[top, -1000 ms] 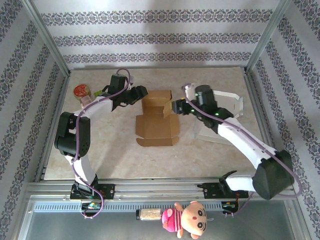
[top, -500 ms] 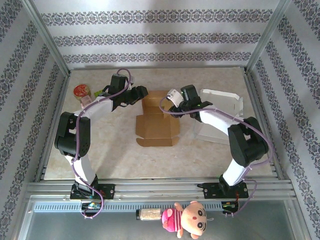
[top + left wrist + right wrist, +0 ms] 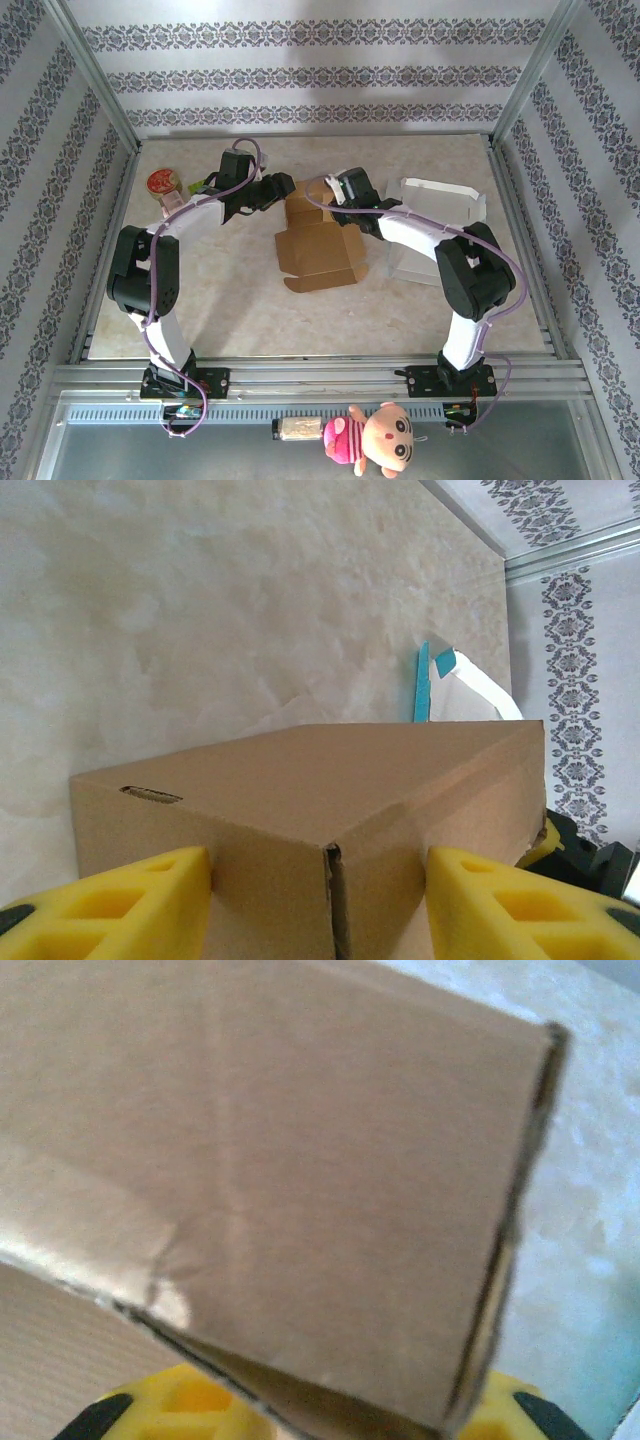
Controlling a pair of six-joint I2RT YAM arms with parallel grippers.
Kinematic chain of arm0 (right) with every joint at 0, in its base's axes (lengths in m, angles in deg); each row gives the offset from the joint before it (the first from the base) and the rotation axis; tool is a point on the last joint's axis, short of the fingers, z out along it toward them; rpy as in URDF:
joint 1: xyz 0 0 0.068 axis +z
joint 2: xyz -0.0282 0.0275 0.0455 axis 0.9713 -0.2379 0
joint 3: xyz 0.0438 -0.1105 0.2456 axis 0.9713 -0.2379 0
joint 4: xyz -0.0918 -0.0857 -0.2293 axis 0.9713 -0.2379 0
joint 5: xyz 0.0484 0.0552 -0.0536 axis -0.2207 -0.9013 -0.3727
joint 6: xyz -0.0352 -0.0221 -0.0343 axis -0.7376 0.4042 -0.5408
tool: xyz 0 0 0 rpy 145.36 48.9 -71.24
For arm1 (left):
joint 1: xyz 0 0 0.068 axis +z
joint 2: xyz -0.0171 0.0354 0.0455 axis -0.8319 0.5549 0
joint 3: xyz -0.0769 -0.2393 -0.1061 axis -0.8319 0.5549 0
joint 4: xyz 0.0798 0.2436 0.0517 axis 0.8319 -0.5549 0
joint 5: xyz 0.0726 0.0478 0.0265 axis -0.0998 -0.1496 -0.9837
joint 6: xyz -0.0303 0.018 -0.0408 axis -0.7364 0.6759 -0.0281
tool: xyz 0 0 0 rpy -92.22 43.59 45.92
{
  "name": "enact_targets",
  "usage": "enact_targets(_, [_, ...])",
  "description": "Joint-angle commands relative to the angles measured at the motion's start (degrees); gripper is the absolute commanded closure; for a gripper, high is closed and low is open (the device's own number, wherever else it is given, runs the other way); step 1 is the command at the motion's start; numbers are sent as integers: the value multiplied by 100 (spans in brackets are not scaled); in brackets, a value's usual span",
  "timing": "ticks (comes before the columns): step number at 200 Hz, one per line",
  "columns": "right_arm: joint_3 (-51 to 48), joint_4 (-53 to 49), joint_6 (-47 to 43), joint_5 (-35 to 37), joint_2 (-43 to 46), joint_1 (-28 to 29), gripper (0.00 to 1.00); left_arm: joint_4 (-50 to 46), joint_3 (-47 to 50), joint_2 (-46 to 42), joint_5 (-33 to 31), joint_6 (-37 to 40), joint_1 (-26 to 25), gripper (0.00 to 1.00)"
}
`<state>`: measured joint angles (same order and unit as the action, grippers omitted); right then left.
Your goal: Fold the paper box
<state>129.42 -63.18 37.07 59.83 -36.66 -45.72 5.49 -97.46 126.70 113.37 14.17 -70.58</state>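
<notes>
Marbled desk (image 3: 220,300), brown paper box (image 3: 316,240) half folded, left gripper (image 3: 284,187) jaws wide astride its corner, right gripper (image 3: 330,190) jaws' state unclear, against box wall.

Matt brown corrugated cardboard box (image 3: 312,232) — smooth, marbled beige tabletop (image 3: 240,300)

A brown cardboard box panel (image 3: 280,1170) filled most of the frame, slightly blurred. Yellow fingers (image 3: 190,1400) sat at the bottom edge. Pale marbled table (image 3: 590,1190) lay at right.

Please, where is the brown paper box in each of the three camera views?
Top external: paper box at table centre, between both grippers.
Left wrist: it spans the lower half, between the yellow fingers.
Right wrist: it covers most of the frame.
Shared landmark: the marbled table.
</notes>
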Motion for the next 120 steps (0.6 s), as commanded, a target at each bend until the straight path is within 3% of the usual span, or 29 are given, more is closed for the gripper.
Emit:
enact_targets(1, [-152, 626, 1488, -56, -192, 77, 79, -102, 130, -100, 121, -17, -118, 43])
enact_targets(27, [-489, 1275, 2020, -128, -286, 102, 84, -108, 159, -140, 146, -17, -114, 43])
enact_targets(62, [-470, 1819, 2157, -413, -637, 44, 65, -109, 231, -218, 131, 10, -110, 43])
enact_targets(74, [-323, 1854, 2258, -547, -802, 11, 64, -110, 231, -220, 132, 8, -115, 43])
enact_targets(120, [-173, 1950, 2634, -242, -1040, 23, 87, -127, 262, -271, 139, -3, -111, 42])
